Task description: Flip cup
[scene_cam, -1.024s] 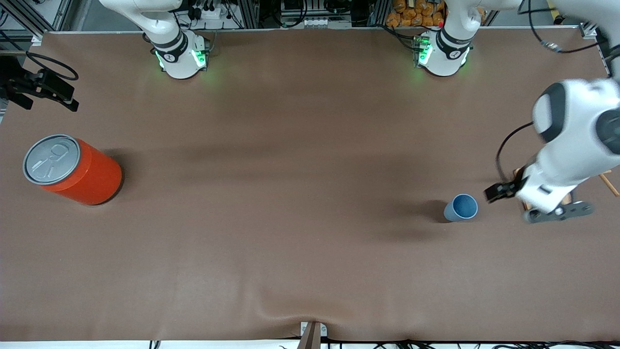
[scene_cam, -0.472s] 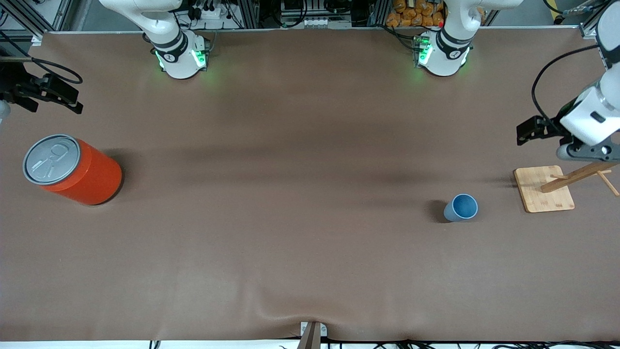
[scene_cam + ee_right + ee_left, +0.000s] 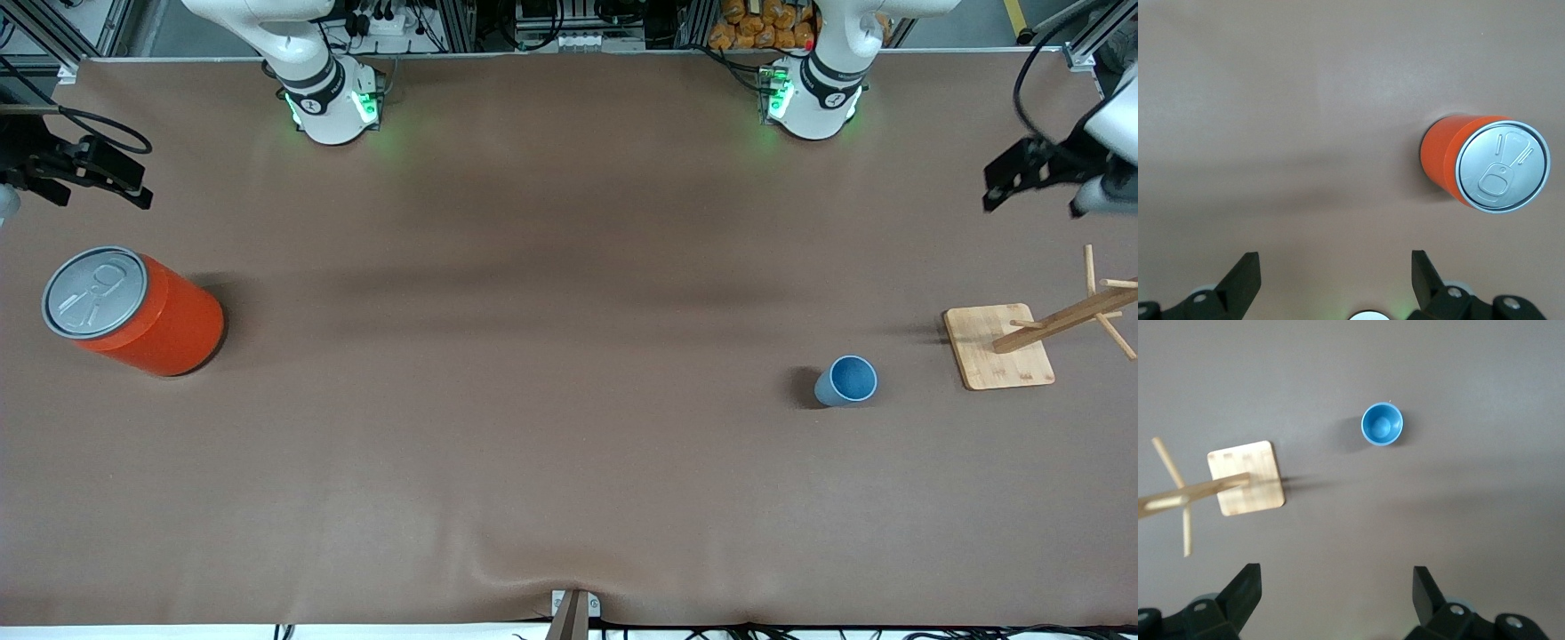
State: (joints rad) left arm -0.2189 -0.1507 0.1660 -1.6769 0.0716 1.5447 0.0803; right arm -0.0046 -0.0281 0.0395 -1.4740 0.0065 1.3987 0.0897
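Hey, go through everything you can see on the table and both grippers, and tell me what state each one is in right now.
cup: upright, mouth up, nothing holding it.
orange can: standing, pull-tab lid shut.
wooden rack: standing on its square base, pegs bare.
left gripper: open, holding nothing, high over the table's left-arm end.
right gripper: open, holding nothing, above the table near the can.

The cup (image 3: 845, 380) is stood upright on the bench (image 3: 533, 444), toward the left arm's end. A wooden stand (image 3: 997, 346) is placed beside it, closer to that end's edge. A can (image 3: 132, 309) is set near the edge at the right arm's end.
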